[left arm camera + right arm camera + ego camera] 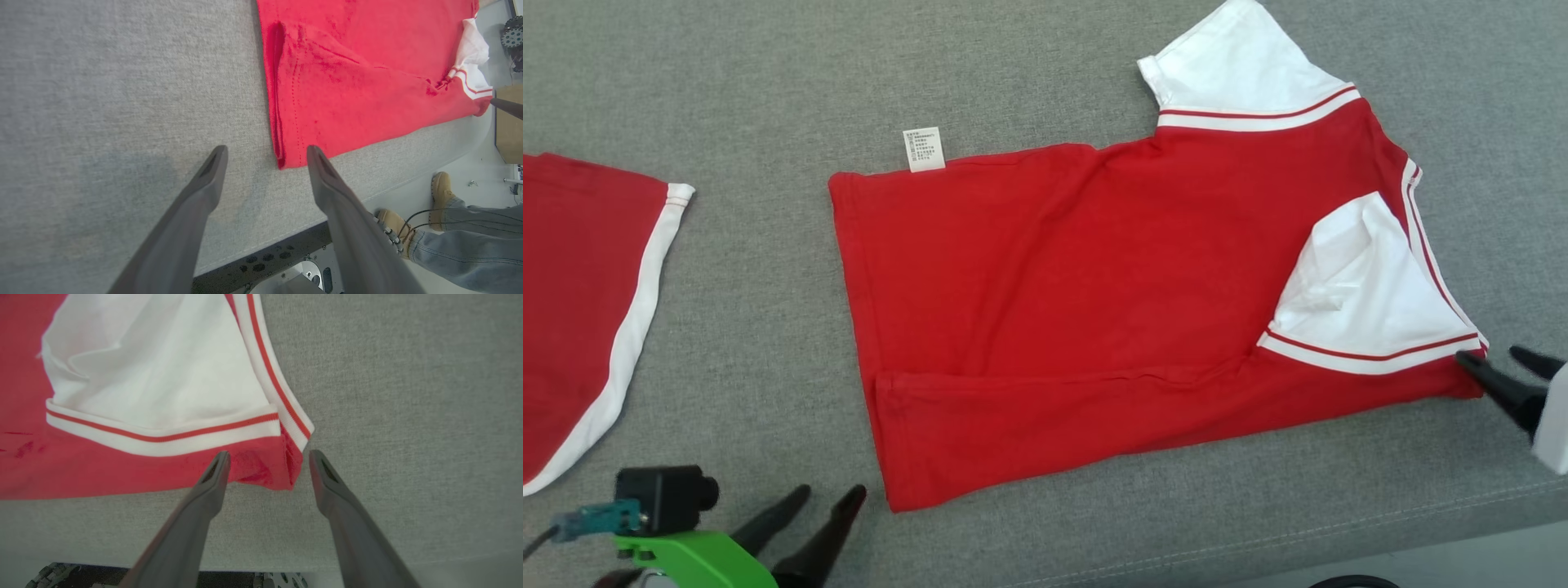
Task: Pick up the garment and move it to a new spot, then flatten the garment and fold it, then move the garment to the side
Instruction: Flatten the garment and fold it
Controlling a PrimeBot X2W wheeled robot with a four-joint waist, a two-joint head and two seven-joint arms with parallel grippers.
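- Red cotton all over this one: the garment (1054, 310) lies flat on the grey felt table (727, 98), hem to the left, collar end to the right.
- Its near long edge is turned over onto the body, making a folded band (1094, 416) along the front.
- White far sleeve (1241, 65) sticks out up top, its red-striped cuff trim against the body. The near sleeve (1356, 286) is folded in on the red, a bit rumpled.
- A small white label (924, 149) pokes out past the far edge, near the hem.
- Left jaws: spread wide, gripping nothing! They sit at the lower left, and one fingertip (845, 502) is just beside the garment's near hem corner (290, 159). In the left wrist view that corner lies in line with the gap between the two tips.
- A green mount (686, 555) and a black camera (666, 494) ride on that left wrist.
- Right jaws: also parted, nothing clamped. One fingertip (1474, 361) is right at the near collar-end corner. In the right wrist view the red corner (282, 469) sits between the tips, below the striped trim.
- Far left, well apart, lies a second red garment (572, 286) with a white border.
- Past the table edge, the left wrist view catches a person's tan boots (441, 185) and blue jeans (470, 245) on the floor.
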